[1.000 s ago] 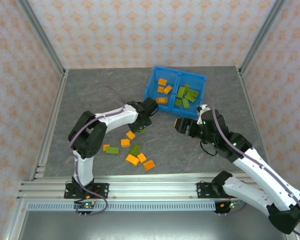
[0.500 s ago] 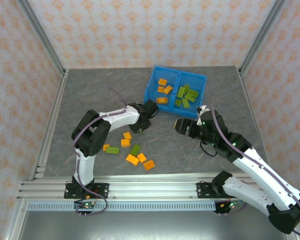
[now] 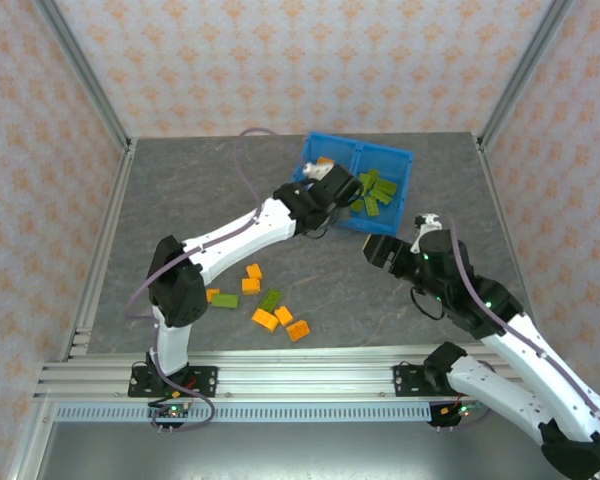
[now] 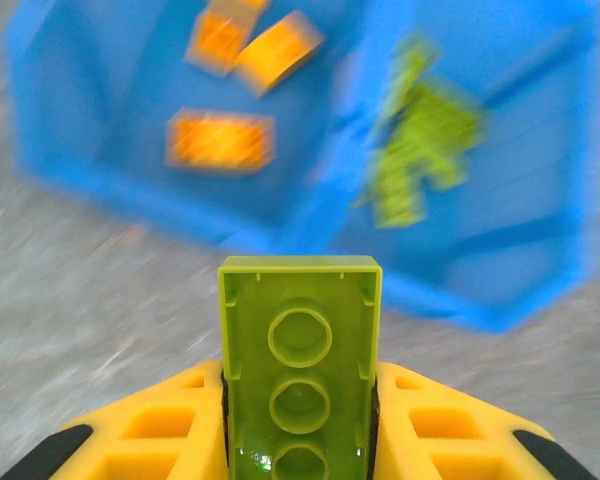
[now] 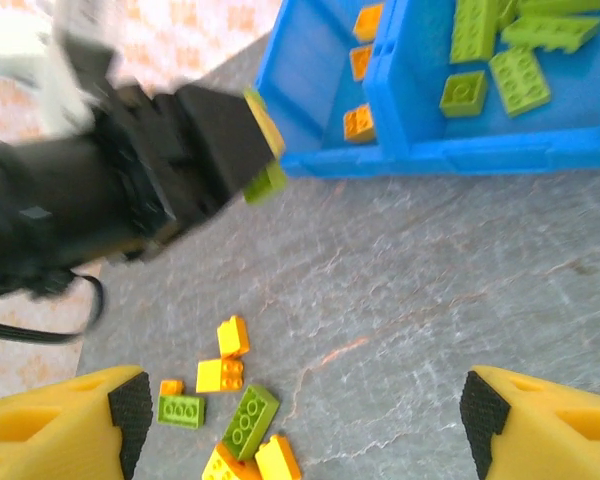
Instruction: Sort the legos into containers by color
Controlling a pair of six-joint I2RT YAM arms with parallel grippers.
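Note:
My left gripper is shut on an olive-green lego, hollow underside facing the camera. It hangs just above the near edge of the blue bin. In the right wrist view the same gripper carries the green lego beside the bin's corner. The left container holds orange legos and the right one green legos. My right gripper stands open above the table with nothing between its fingers. Several orange and green legos lie loose on the table.
The loose legos cluster near the front left of the grey slate table. Patterned walls and metal posts enclose the table on three sides. The left arm stretches diagonally across the middle towards the bin.
The left gripper closed on a green lego near the pile, lifted it and swung up and right to the bin. The right gripper drifted slightly right.

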